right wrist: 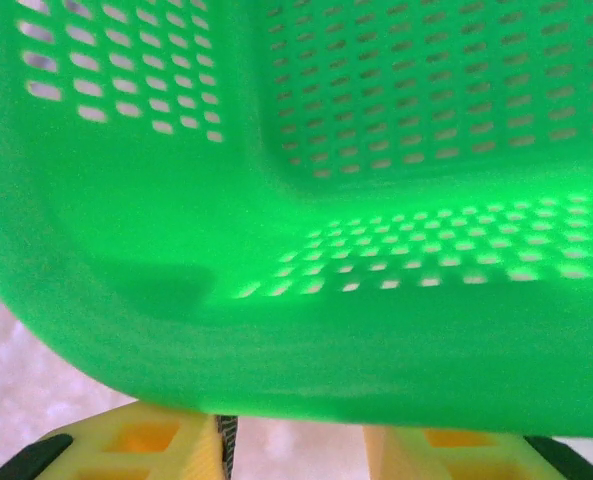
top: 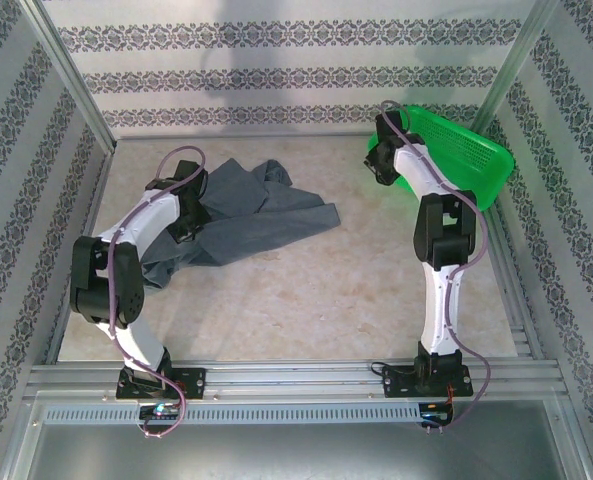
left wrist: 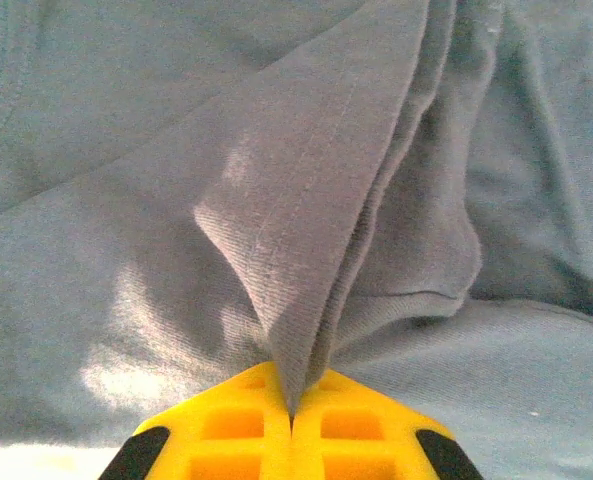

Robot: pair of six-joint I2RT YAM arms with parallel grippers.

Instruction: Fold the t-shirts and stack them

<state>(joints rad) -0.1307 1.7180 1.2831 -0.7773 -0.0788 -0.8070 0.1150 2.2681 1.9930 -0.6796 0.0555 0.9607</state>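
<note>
On the table [top: 316, 290], left fingers [left wrist: 226, 430] pinch a fold of the crumpled slate-grey t-shirt [top: 266, 215]; right fingers [right wrist: 146, 445] stand apart.

t-shirt [top: 266, 215]: 1, in left claw [left wrist: 292, 415] | green basket [top: 466, 150]: 1, before right claw [right wrist: 294, 445] | claws: 2 | surface [top: 356, 290]: 1

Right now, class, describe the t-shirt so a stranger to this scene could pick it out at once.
Look at the pale table, far left part, across from the green basket. A crumpled slate-grey t-shirt lies there, a fold pinched in the left gripper. Unlike the hard mesh basket, it is soft, plain cloth.
</note>
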